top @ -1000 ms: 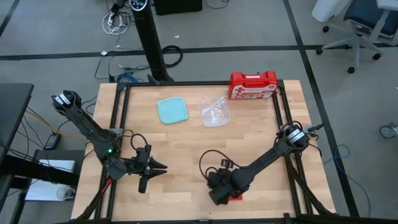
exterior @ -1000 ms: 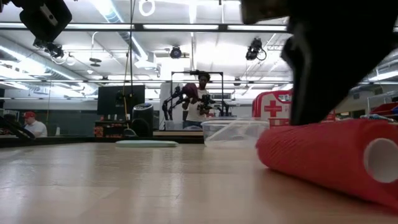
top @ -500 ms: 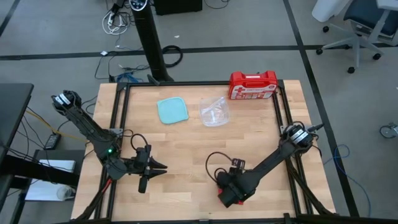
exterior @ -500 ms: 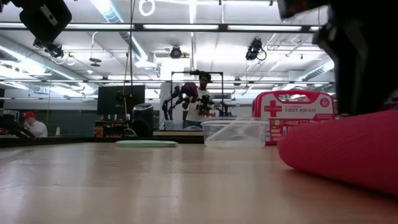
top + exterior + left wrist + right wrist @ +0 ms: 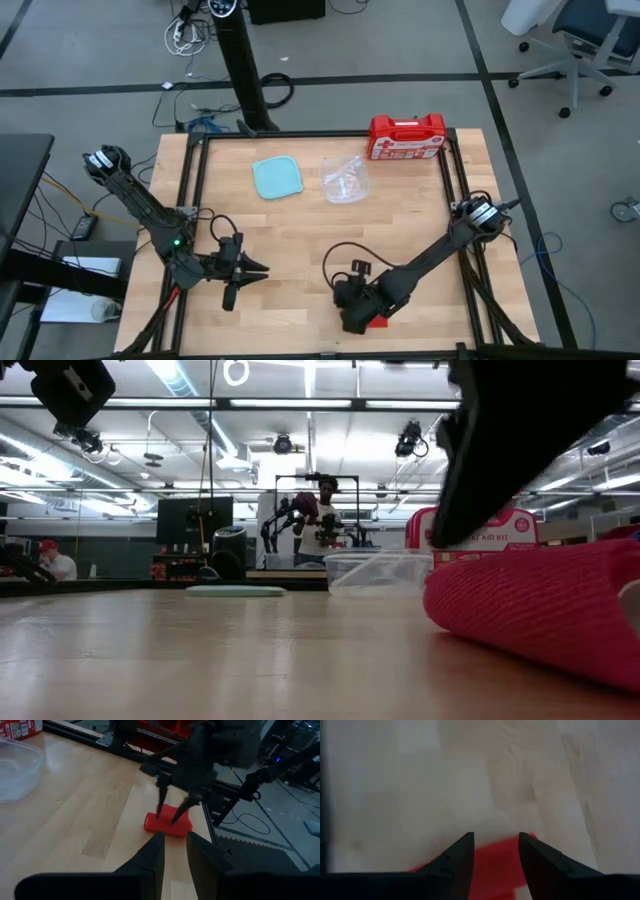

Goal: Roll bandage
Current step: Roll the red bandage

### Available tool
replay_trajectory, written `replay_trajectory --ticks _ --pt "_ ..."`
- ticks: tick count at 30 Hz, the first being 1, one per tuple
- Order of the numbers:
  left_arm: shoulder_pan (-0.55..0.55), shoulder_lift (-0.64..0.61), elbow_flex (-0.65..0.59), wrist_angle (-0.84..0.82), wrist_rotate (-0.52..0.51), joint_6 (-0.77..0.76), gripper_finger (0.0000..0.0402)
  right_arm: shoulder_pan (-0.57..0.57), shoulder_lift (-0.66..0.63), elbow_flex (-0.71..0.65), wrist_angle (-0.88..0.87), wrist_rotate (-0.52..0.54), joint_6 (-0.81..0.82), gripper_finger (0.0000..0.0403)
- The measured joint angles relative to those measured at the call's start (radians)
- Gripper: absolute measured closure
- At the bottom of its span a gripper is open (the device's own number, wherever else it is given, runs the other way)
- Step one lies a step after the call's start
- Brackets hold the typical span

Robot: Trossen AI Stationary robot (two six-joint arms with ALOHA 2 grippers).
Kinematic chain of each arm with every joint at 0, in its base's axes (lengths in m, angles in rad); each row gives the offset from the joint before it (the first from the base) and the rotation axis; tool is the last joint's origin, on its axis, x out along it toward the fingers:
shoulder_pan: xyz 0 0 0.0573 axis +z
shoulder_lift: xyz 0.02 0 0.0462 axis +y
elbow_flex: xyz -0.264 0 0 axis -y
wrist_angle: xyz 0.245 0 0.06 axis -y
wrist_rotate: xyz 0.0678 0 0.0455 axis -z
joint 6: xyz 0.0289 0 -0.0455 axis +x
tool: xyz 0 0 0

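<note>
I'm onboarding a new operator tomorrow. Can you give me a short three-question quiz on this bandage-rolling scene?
1. True or false: the right gripper stands directly over the bandage, fingers apart.
2. Which thing lies nearest the first-aid case? A. the clear plastic container B. the pale blue lid C. the bandage
3. Where does the left gripper wait, and does it hold anything?

Key
1. True; the fingers straddle the rolled bandage near the table's front edge.
2. A.
3. Well above the bare wood at the table's front left, pointing toward the bandage, fingers slightly apart, holding nothing.
</note>
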Motion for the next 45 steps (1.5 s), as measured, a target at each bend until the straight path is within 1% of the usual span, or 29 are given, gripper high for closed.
replay_trajectory --ticks 3,5,10,13,18,20,24,28,33,43,45 --pt "-0.001 0.000 0.000 0.000 0.001 -0.001 0.0316 -0.007 -0.002 -0.046 0.029 -0.029 0.033 0.0251" --pt "-0.001 0.000 0.000 -0.001 0.005 -0.004 0.0316 -0.002 -0.008 -0.058 0.017 -0.042 0.069 0.0251" --pt "-0.001 0.000 0.000 -0.004 0.008 -0.004 0.0316 0.032 -0.013 -0.059 -0.032 -0.027 0.108 0.0251" --pt "-0.001 0.000 0.000 -0.002 0.008 -0.004 0.0316 0.053 -0.027 -0.059 -0.114 -0.034 0.141 0.0251" --pt "-0.001 0.000 0.000 -0.002 0.008 -0.005 0.0316 0.099 -0.049 -0.068 -0.333 -0.099 0.198 0.0251" --pt "-0.001 0.000 0.000 -0.001 0.008 -0.005 0.0316 0.115 -0.077 -0.068 -0.395 -0.092 0.227 0.0251" --pt "-0.001 0.000 0.000 -0.002 0.008 -0.005 0.0316 0.124 -0.136 -0.064 -0.365 -0.030 0.255 0.0251" --pt "-0.001 0.000 0.000 -0.002 0.008 -0.005 0.0316 0.125 -0.169 -0.064 -0.359 -0.024 0.269 0.0251" --pt "-0.001 0.000 0.000 -0.002 0.009 -0.005 0.0316 0.147 -0.140 -0.078 -0.329 -0.016 0.280 0.0251" --pt "-0.001 0.000 0.000 -0.003 0.009 -0.005 0.0316 0.234 -0.135 -0.189 -0.315 -0.008 0.472 0.0251" --pt "-0.001 0.000 0.000 0.000 0.009 -0.005 0.0316 0.245 -0.135 -0.200 -0.315 0.014 0.502 0.0251"
